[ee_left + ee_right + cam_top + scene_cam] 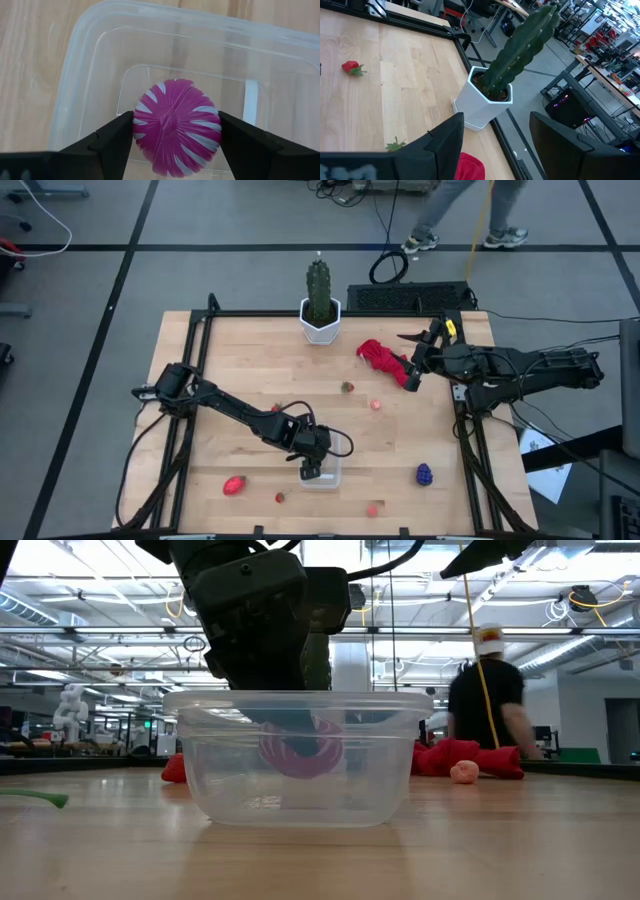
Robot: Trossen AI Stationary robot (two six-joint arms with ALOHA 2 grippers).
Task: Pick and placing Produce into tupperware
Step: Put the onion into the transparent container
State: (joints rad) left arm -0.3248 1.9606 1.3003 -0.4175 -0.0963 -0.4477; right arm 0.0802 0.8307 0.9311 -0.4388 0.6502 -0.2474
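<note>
Left gripper (175, 137) is gripping the magenta round piece (176, 127) inside the tupperware (322, 476) near the table's (250, 370) front edge — it should be lowering before letting go. Right gripper (495, 137) is waiting with fingers apart over the red cloth (383, 356) — near the far right corner.

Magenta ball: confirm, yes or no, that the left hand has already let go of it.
No: the left hand clamps the magenta ball between both fingers, inside the tupperware.
</note>
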